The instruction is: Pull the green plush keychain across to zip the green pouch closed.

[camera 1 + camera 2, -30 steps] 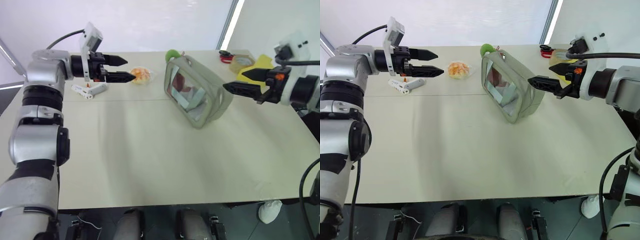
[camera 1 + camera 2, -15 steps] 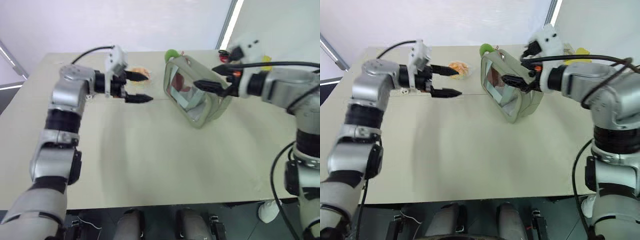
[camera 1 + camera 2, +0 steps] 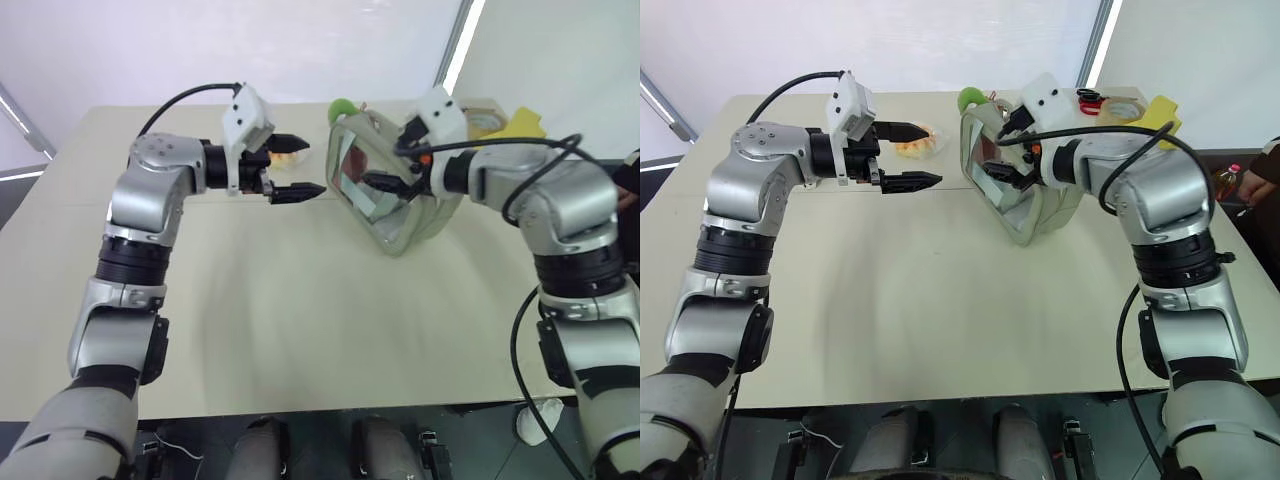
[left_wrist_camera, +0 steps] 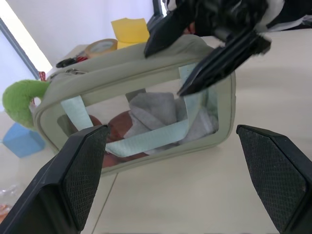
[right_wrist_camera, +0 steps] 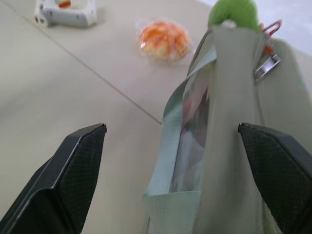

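Note:
The green pouch (image 3: 392, 205) stands on the table right of centre, its clear window facing my left arm, with reddish and white contents behind pale straps. The green plush keychain (image 3: 343, 107) sits at the pouch's far top corner. My right gripper (image 3: 383, 165) is open and straddles the nearer part of the pouch's top edge, with one finger (image 4: 219, 63) over the window and the other finger (image 4: 165, 29) behind the pouch. My left gripper (image 3: 312, 167) is open and empty in the air just left of the pouch, pointing at it.
An orange-yellow wrapped item (image 5: 163, 39) and a white tool (image 5: 66, 12) lie behind my left gripper. A tape roll (image 3: 487, 118), yellow block (image 3: 525, 125) and red scissors (image 3: 1092, 97) sit at the far right. A blue block (image 4: 19, 141) lies beyond the keychain.
My right gripper swung in from the right and now straddles the pouch's top. My left gripper moved right, closer to the pouch. Both stayed open.

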Available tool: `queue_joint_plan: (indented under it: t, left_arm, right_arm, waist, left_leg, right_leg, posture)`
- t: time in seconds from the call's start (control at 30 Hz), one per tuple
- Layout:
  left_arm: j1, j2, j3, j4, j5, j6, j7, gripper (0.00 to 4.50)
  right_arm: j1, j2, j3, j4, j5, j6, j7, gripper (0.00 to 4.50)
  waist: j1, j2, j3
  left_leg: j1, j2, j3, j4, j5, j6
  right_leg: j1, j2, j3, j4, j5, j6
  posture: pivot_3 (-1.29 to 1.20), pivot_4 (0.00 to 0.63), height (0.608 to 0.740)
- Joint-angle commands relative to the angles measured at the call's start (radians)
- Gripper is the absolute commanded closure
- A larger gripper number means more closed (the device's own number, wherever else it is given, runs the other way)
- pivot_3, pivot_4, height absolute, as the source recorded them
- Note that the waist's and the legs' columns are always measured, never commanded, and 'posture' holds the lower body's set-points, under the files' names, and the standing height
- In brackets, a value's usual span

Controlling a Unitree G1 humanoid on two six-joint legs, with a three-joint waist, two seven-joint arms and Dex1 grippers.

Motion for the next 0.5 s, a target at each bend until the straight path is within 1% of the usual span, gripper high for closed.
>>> queue_joint_plan:
  t: [0.03,0.17,0.2,0.23,0.3,0.33,0.37,0.43,0.47,0.5]
  left_arm:
    - [0.0,0.011,0.013,-0.049,-0.03,0.014,0.014,0.02]
    - [0.02,0.025,0.016,-0.075,-0.043,0.032,0.024,0.02]
    - [0.025,0.028,0.016,-0.081,-0.045,0.036,0.025,0.0]
    - [0.028,0.031,0.016,-0.084,-0.047,0.038,0.027,0.0]
    - [0.029,0.036,0.017,-0.083,-0.05,0.04,0.032,0.0]
    - [0.028,0.039,0.019,-0.078,-0.049,0.039,0.036,0.0]
    - [0.026,0.043,0.021,-0.072,-0.049,0.039,0.04,0.0]
    - [0.022,0.051,0.03,-0.055,-0.047,0.035,0.051,0.0]
    - [0.022,0.059,0.039,-0.049,-0.05,0.039,0.06,0.0]
    - [0.022,0.069,0.047,-0.045,-0.052,0.043,0.065,0.0]
  right_arm:
    - [-0.022,0.004,-0.004,0.04,-0.057,-0.054,0.014,0.0]
    - [-0.027,0.008,-0.01,0.073,-0.086,-0.072,0.04,0.0]
    - [-0.027,0.009,-0.013,0.075,-0.091,-0.075,0.047,0.53]
    - [-0.028,0.011,-0.014,0.078,-0.094,-0.079,0.054,0.87]
    - [-0.031,0.015,-0.016,0.085,-0.102,-0.092,0.067,1.78]
    - [-0.034,0.017,-0.014,0.091,-0.107,-0.104,0.075,2.4]
    - [-0.037,0.019,-0.012,0.096,-0.114,-0.117,0.083,2.86]
    - [-0.042,0.018,0.0,0.106,-0.131,-0.155,0.113,3.99]
    - [-0.042,0.012,0.017,0.105,-0.148,-0.209,0.146,4.45]
    - [-0.041,0.005,0.034,0.099,-0.164,-0.251,0.179,4.45]
  waist:
    - [0.0,0.0,0.0]
    - [-0.001,0.0,0.0]
    - [-0.001,0.0,0.0]
    - [-0.002,0.0,0.0]
    - [-0.002,0.0,0.0]
    - [-0.002,0.0,0.0]
    - [-0.002,0.0,0.0]
    - [-0.002,0.0,0.0]
    - [-0.002,0.0,0.0]
    - [-0.003,0.0,0.0]
  left_leg:
    - [0.0,0.0,0.0,0.0,0.0,0.0]
    - [0.0,0.0,0.0,0.0,0.0,0.0]
    - [0.0,0.0,0.0,0.0,0.0,0.0]
    - [0.001,0.0,0.0,0.0,0.0,0.0]
    - [0.001,0.0,0.0,0.0,0.0,0.0]
    - [0.001,0.0,0.0,0.0,0.0,0.0]
    - [0.001,0.0,0.0,0.0,0.0,0.0]
    - [0.001,0.0,0.0,0.0,0.0,0.0]
    - [0.001,0.0,0.0,0.0,0.0,0.0]
    - [0.001,0.0,0.0,0.0,0.0,0.0]
  right_leg:
    - [0.0,0.0,0.0,0.0,0.0,0.0]
    - [0.0,0.0,0.0,0.0,0.0,0.0]
    - [0.0,0.0,0.0,0.0,0.0,0.0]
    - [0.0,0.0,0.0,0.0,0.0,0.0]
    - [0.0,0.0,0.0,0.0,0.0,0.0]
    - [0.0,0.0,0.0,0.0,0.0,0.0]
    - [0.0,0.0,0.0,0.0,0.0,0.0]
    - [0.0,0.0,0.0,0.0,0.0,0.0]
    - [0.0,0.0,0.0,0.0,0.0,0.0]
    - [0.0,0.0,0.0,0.0,0.0,0.0]
  posture:
    - [0.0,0.15,0.74]
    - [0.0,0.15,0.74]
    - [0.0,0.15,0.74]
    - [0.0,0.15,0.74]
    - [0.0,0.15,0.74]
    - [0.0,0.15,0.74]
    - [0.0,0.15,0.74]
    - [0.0,0.15,0.74]
    - [0.0,0.15,0.74]
    - [0.0,0.15,0.74]
